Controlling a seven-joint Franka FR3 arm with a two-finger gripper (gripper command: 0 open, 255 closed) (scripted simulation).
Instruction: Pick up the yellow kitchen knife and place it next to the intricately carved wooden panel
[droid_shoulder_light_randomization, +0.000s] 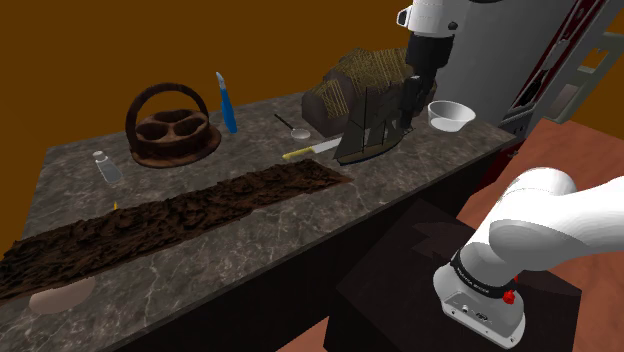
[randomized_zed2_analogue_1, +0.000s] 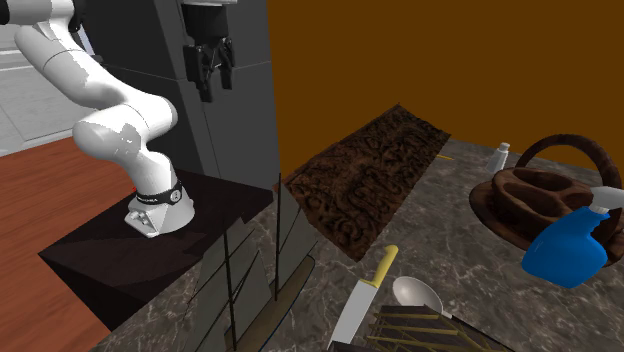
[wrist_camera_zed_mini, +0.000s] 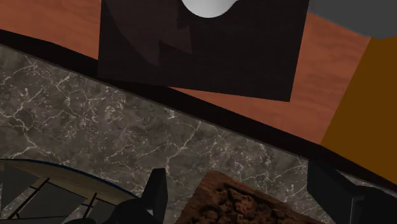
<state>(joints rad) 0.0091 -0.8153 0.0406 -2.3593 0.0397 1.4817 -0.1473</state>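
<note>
Alignment across the yellow handle of the knife (droid_shoulder_light_randomization: 313, 149), near the model ship (droid_shoulder_light_randomization: 370, 135), was judged necessary before the wide-open fingers (wrist_camera_zed_mini: 156, 192) could be lowered.

The white arm (randomized_zed2_analogue_1: 110, 125) rises from its base, bends at the elbow and reaches upward, carrying the black gripper (randomized_zed2_analogue_1: 211, 86) high with its wrist turned straight down. The two fingers (wrist_camera_zed_mini: 156, 191) stand apart, clasping nothing
</note>
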